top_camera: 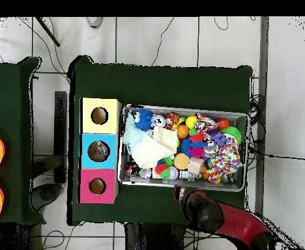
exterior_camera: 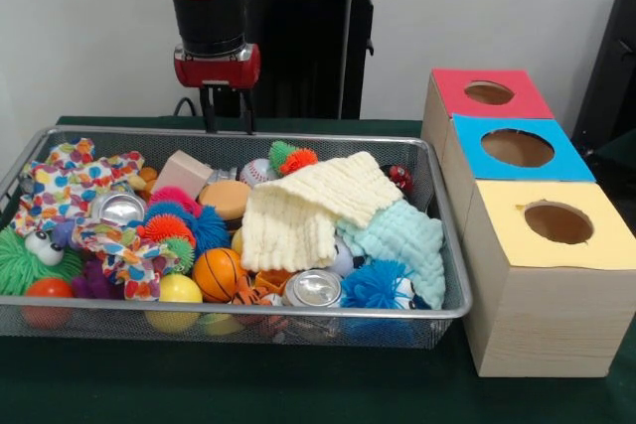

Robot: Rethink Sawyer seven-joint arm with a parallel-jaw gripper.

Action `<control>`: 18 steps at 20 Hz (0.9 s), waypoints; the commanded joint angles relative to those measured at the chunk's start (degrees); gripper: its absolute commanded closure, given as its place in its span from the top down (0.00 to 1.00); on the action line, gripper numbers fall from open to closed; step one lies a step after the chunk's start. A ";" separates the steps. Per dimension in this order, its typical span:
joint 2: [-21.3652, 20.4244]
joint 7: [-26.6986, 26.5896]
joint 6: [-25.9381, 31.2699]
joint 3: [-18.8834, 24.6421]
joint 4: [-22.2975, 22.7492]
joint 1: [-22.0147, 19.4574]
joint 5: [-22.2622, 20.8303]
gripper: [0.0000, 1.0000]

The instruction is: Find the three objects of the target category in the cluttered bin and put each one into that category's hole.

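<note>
Front view: end effector (exterior_camera: pixel 228 109) hangs just behind the far rim of the wire bin (exterior_camera: pixel 452 275), above the table (exterior_camera: pixel 199 384), over the left half of the bin. Two thin dark fingers (exterior_camera: pixel 211 111) show with a wide gap between them, nothing held; it reads as wide open.

Bin is crowded. A cream cloth (exterior_camera: pixel 303 211) lies draped over the middle, a mint cloth (exterior_camera: pixel 407 240) beside it toward the boxes, a patterned heart-print cloth (exterior_camera: pixel 75 191) at the left end. Among them: an orange basketball (exterior_camera: pixel 217 272), a yellow ball (exterior_camera: pixel 177 290), a baseball (exterior_camera: pixel 256 172), two silver cans (exterior_camera: pixel 314 288) (exterior_camera: pixel 119 209), a blue spiky ball (exterior_camera: pixel 376 285), a green fuzzy toy (exterior_camera: pixel 25 260), a tan block (exterior_camera: pixel 182 172). Which category is the target, cannot tell.

Three wooden boxes stand in a row just beside the bin's right end, each with a round hole on top: red box (exterior_camera: pixel 487 92) farthest, blue box (exterior_camera: pixel 517 148) in the middle, yellow box (exterior_camera: pixel 556 222) nearest.

Overhead view only: something grey sits inside the blue box's hole (top_camera: pixel 99 151); the red and yellow holes look dark. The arm (top_camera: pixel 230 221) reaches in from the bottom and hides the end effector. Boxes nearly touch the bin's end; bare green table remains above the bin, and a narrower strip below it.
</note>
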 commanded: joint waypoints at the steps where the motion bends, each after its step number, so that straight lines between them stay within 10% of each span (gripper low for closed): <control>1: 6.67 -5.49 8.04 9.22 -14.25 -2.89 -2.05 1.00; 18: 5.68 -3.84 13.81 12.38 -16.84 -4.80 -6.00 1.00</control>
